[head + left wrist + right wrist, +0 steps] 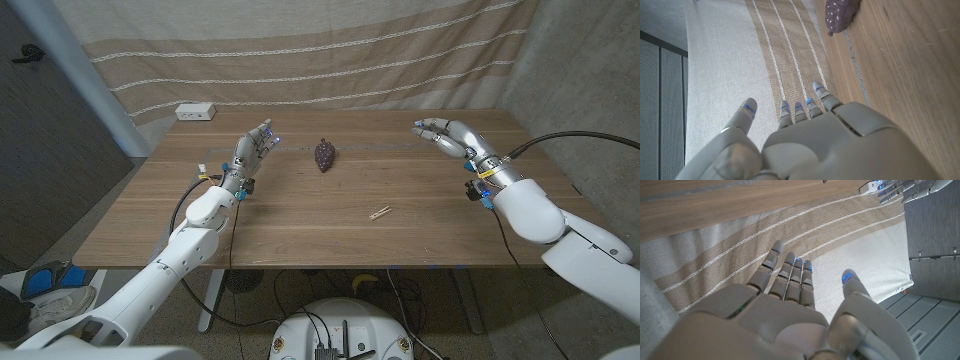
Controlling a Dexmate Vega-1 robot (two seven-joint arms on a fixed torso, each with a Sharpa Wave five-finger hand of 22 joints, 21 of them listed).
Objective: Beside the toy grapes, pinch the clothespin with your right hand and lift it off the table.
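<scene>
The bench was seen bare apart from a few small things, with a striped curtain hung behind it and a white box at its far left edge. The right hand was held above the far right part of the bench, fingers apart and nothing gripped; the left hand was raised on the left, likewise spread and empty. The grapes were set near the middle, and the clothespin lay flat nearer the robot, apart from the grapes and well apart from the right hand.

The long reach was judged the main risk. A thin pin lying flat could be pushed away or tipped by fingertips landing off-centre. A pinch taken near one end could let it swivel and drop during the lift.
</scene>
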